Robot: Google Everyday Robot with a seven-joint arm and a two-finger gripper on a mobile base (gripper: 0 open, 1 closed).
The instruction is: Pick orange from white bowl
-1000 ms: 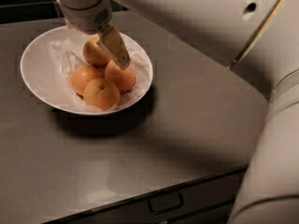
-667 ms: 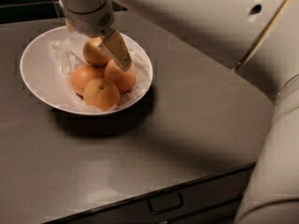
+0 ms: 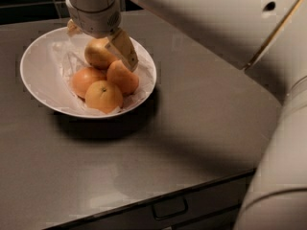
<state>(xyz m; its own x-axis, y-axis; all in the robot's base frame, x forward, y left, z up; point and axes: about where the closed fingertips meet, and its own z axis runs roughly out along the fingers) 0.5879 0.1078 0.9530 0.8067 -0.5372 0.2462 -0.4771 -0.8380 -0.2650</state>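
A robot's gripper [image 3: 100, 38] reaches down into a white bowl [image 3: 33, 75] at the back left of a dark grey counter [image 3: 201, 128]. It sits right over and around the pale orange [image 3: 96, 55]. It has not closed on the fruit.

The pale orange lies at the back of the bowl, on top of the pile. It touches two of the three brighter oranges [image 3: 103, 96] in front of it. Crinkled white paper [image 3: 60, 63] lines the bowl beneath them.

The step in hand looks like positioning the open gripper around the fruit. To do it well, the hold should probably sit across the fruit's widest part, firm enough that the smooth round skin does not slip. A straight upward lift would likely keep the neighbouring fruit from rolling and the paper from dragging along.

The pale orange is round, duller and more yellowish-tan than the others, and seems slightly larger. The gripper hides its upper right side.
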